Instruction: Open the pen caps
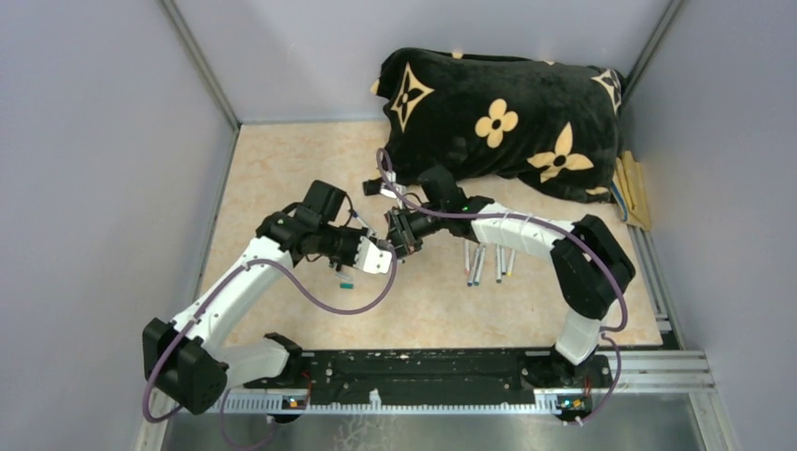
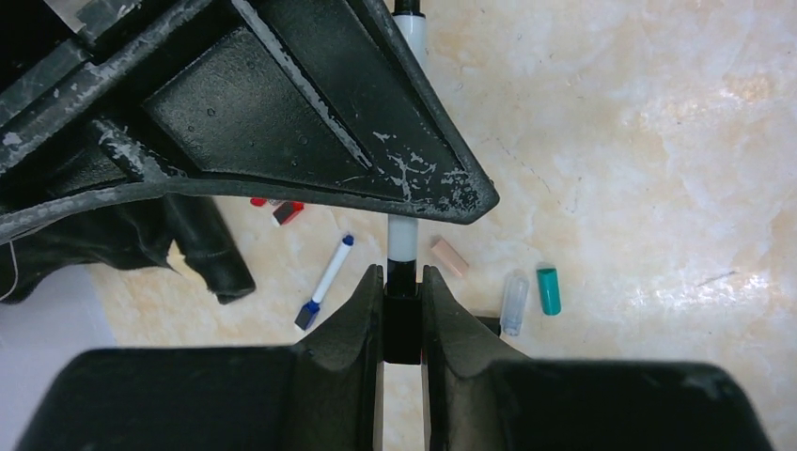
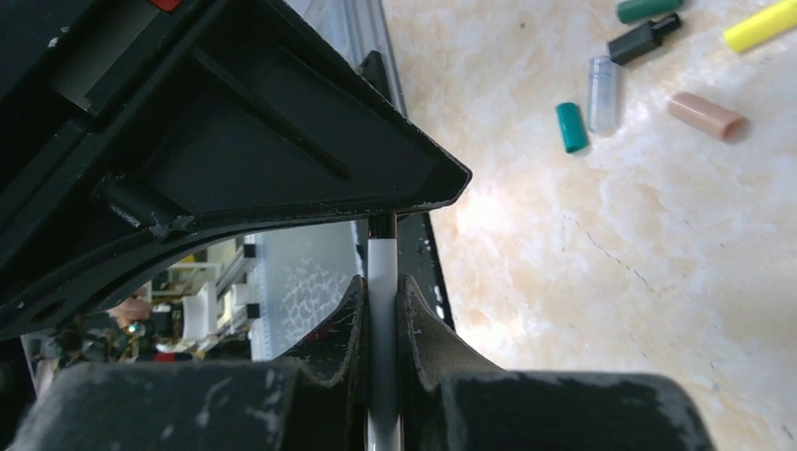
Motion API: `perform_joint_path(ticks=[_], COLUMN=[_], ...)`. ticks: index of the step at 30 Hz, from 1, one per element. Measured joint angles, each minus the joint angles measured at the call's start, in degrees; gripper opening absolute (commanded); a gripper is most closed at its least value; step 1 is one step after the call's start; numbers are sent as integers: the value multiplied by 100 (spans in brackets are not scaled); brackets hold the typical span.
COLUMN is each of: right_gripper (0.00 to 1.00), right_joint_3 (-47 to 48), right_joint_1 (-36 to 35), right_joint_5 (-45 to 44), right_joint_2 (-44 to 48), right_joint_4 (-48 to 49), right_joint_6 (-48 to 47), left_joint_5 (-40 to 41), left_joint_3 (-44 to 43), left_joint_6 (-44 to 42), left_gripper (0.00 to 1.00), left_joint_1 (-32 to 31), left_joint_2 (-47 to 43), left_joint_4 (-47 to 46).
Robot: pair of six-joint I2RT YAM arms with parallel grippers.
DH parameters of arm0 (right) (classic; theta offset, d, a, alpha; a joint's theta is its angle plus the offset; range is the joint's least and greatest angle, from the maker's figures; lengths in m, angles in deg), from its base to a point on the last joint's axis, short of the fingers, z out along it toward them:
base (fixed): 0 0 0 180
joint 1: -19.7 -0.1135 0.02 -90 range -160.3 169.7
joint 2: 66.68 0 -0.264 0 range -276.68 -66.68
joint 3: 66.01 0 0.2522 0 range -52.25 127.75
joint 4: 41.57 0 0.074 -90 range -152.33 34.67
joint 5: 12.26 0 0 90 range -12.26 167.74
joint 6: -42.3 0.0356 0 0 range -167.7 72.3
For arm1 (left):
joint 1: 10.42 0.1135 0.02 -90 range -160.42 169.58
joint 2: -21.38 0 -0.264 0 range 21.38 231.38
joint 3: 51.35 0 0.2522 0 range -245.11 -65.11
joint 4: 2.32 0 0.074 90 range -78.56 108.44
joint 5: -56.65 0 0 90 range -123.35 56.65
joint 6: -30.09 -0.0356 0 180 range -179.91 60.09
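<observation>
One pen (image 2: 402, 235) is suspended near the pillow (image 1: 498, 117), left gripper (image 2: 402, 274) clamped on its black cap (image 2: 402, 324), right gripper (image 3: 381, 282) clamped on its white barrel (image 3: 381, 263).

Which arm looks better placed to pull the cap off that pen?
Left. The left pincer is shut on the black cap, while the right pincer clamps the white barrel.

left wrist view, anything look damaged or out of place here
Mostly wear: the black finger above the held pen has chipped, scuffed paint near its tip. A teal cap, a clear cap and a pink cap lie loose on the table, with a blue-ended pen askew nearby. Nothing looks spilled.
</observation>
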Motion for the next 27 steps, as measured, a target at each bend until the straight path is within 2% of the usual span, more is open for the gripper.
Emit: perform_joint_path(ticks=[3,7,14,23,27], right_gripper=[0,0,0,0,0], right_joint_3=[-289,-879,-1303,-1902,-2116], right_joint_1=[55,264,527,1517,1714], right_joint_5=[-232,-398,-1025,-3893,-5027], right_joint_2=[275,807,1384,2472,2577], right_joint_4=[-127,-710,-1416,-1565,-1576], right_joint_6=[-146,-356,-597,-262,-177], left_joint_5=[136,660,730,299,181], left_joint_3=[55,87,85,293,350], left_joint_6=[7,-4,61,981,1360], left_gripper=[0,0,0,5,0], left_joint_1=[-50,400,1104,1235,1519], left_joint_2=[101,315,767,1209,1613], left_joint_4=[-144,-227,-369,-811,-999])
